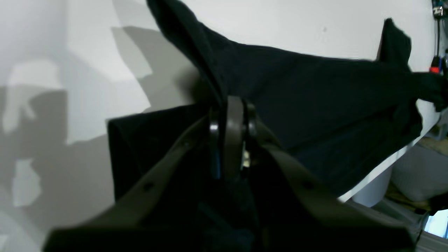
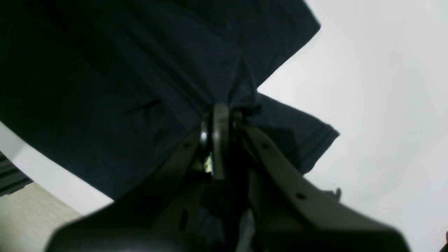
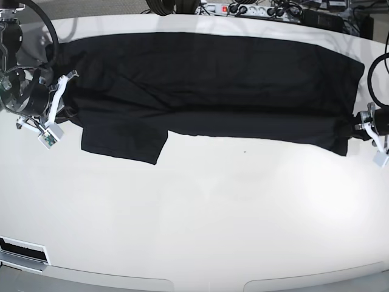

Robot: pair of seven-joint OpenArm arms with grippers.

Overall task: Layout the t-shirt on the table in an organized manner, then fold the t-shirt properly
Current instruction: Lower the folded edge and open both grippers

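Between the pressed-together jaws of the left gripper (image 1: 232, 105), a bunched edge of the t-shirt (image 3: 206, 85) is pinched, and black cloth is seen fanning away from the fingertips in the left wrist view. At the other end, the right gripper (image 2: 220, 112) is likewise closed on a gathered fold of the same cloth, with creases radiating from the pinch point.

From these two holds the t-shirt is stretched out as one long dark band. Its long axis is laid across the width of the table (image 3: 200, 231), from one side to the other, along the far part of the surface. A short flap, apparently a sleeve (image 3: 124, 141), is seen hanging toward the near edge close to the right gripper's end.

Both arms are held low over the tabletop at opposite ends of the cloth, each reaching inward toward the other, the left one at the base view's right edge and the right one at its left edge. The near half of the table is left uncovered by the cloth. A power strip (image 3: 243, 9) is seen beyond the far edge.
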